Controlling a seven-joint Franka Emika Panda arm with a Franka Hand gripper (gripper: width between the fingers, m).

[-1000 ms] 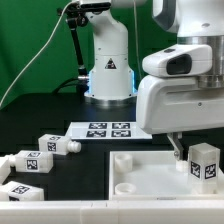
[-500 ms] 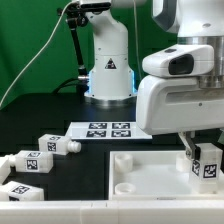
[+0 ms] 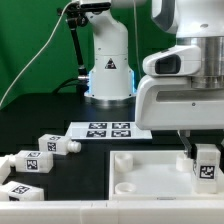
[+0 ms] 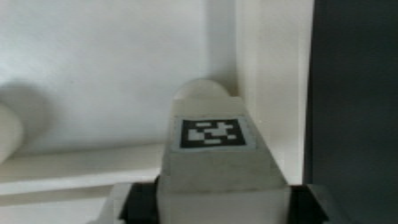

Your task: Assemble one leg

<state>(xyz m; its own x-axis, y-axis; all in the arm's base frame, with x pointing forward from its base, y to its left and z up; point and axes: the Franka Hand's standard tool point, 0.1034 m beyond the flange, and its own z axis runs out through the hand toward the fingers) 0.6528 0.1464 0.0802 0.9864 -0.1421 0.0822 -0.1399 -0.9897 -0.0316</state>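
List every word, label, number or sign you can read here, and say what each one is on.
No readable words or numbers.
Triangular warning sign: on the robot base; symbol too small to read.
Black-and-white square marker tags, patterns not text: on the held leg in the gripper, the loose legs and the marker board.

We count four legs in the exterior view: one upright over the tray at that view's right, and three lying loose on the black table at its left, namely one nearest the marker board, one beside it, and one partly cut off by the frame edge. There is one large white tray-like piece (we make out three of its round corner sockets), one marker board carrying several tags, and one gripper. The wrist view shows a single leg.
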